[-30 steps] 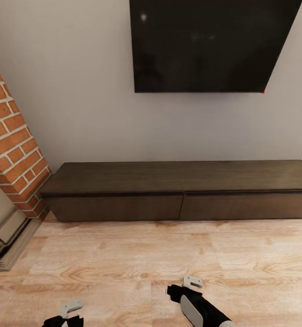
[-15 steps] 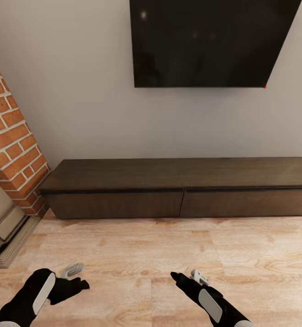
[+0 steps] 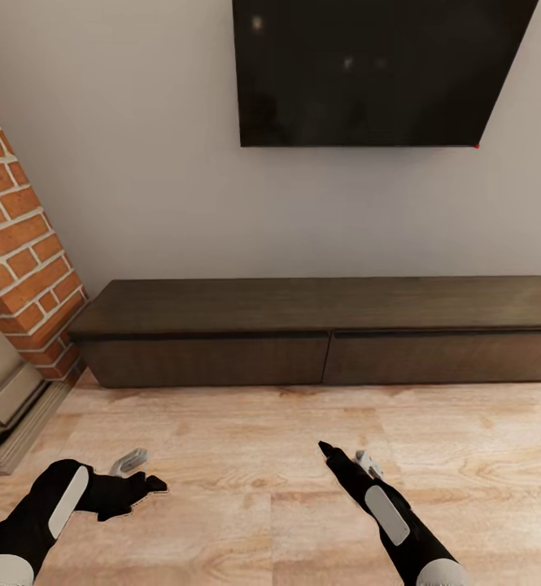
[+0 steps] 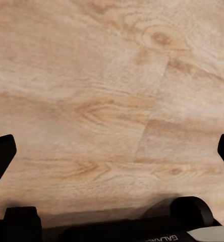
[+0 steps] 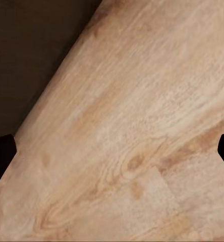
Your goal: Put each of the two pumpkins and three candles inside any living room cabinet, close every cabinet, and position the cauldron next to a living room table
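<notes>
Arms extend forward and low over the floor, both in black sleeves with grey panels. My left gripper (image 3: 144, 482) points inward toward the middle of the head view, its forearm angled across the lower left corner. My right gripper (image 3: 345, 457) points ahead toward the cabinet, its forearm rising from the lower right corner. In each wrist view the two dark fingertips sit at opposite edges of the picture with bare floor between them, so both claws are spread wide and hold nothing: left gripper (image 4: 112, 151), right gripper (image 5: 112, 151).

Cabinet (image 3: 319, 330): long, low, dark brown, set against the grey wall (image 3: 140, 163) directly ahead of me. Its two wide drawer fronts are flush and shut, its top bare. A strip of pale wood floor (image 3: 246, 423) lies between my grippers and the cabinet front, with nothing on it. The right wrist view catches the cabinet's dark face (image 5: 36, 55) in one corner.

Above the cabinet hangs a black screen (image 3: 376, 73). A brick column (image 3: 18, 268) stands at the cabinet's left end, with a stepped pale base (image 3: 14, 411) at its foot.
</notes>
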You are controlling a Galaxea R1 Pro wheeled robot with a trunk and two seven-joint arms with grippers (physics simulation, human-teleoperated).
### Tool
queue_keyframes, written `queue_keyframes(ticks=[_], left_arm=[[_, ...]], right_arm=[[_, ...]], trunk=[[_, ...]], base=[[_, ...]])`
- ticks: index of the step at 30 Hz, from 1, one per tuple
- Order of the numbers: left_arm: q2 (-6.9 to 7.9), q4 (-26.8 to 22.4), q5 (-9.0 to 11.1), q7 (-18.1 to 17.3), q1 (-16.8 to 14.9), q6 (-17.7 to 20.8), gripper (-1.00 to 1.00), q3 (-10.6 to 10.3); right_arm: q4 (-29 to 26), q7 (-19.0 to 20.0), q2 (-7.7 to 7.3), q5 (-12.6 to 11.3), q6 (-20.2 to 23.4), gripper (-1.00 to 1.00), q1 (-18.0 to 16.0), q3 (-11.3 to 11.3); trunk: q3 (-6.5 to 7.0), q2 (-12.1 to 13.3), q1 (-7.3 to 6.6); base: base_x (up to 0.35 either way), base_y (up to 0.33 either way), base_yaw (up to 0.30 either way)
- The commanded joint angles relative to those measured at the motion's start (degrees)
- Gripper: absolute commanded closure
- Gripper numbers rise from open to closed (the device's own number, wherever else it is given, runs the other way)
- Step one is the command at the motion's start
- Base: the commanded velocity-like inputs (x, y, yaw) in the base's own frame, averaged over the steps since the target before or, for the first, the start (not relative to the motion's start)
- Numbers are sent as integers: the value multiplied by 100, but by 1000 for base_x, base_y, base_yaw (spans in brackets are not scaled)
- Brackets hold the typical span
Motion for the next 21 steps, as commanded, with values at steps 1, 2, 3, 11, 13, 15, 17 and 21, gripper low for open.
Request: queue_keyframes(ticks=[1, 2, 3, 11, 13, 15, 17, 21], left_arm=[[54, 0, 6, -160, -10, 4, -100, 9], [92, 0, 7, -306, -16, 6, -100, 15], [119, -1, 7, -443, -20, 8, -100, 18], [161, 9, 7, -1346, -50, 13, -100, 21], [162, 25, 2, -1434, -94, 15, -100, 16], [152, 80, -6, -1469, -122, 12, -100, 16], [140, 100, 0, -1486, -134, 16, -100, 16], [143, 112, 0, -1621, -141, 17, -100, 17]], right_arm=[[-114, 0, 6, -3, 1, -100, -7, -55], [-189, 2, 8, -7, 2, -100, -14, -93], [-237, 11, 9, -14, 2, -100, -15, -123], [-277, 811, 20, -794, -13, -100, -16, -289], [-282, 888, 72, -866, -87, -100, -16, -292], [-285, 919, 124, -904, -192, -100, -16, -289], [-284, 935, 146, -946, -229, -100, -16, -297], [-272, 1073, 156, -1146, -251, -100, 1, -406]], trunk=[[-19, -42, 23], [-37, -82, 45], [-55, -122, 67], [-198, -443, 242], [-234, -523, 286], [-270, -603, 330], [-306, -683, 374], [-378, -844, 462]], base=[[0, 0, 0], [0, 0, 0], [0, 0, 0], [0, 0, 0], [0, 0, 0], [0, 0, 0], [0, 0, 0], [0, 0, 0]])
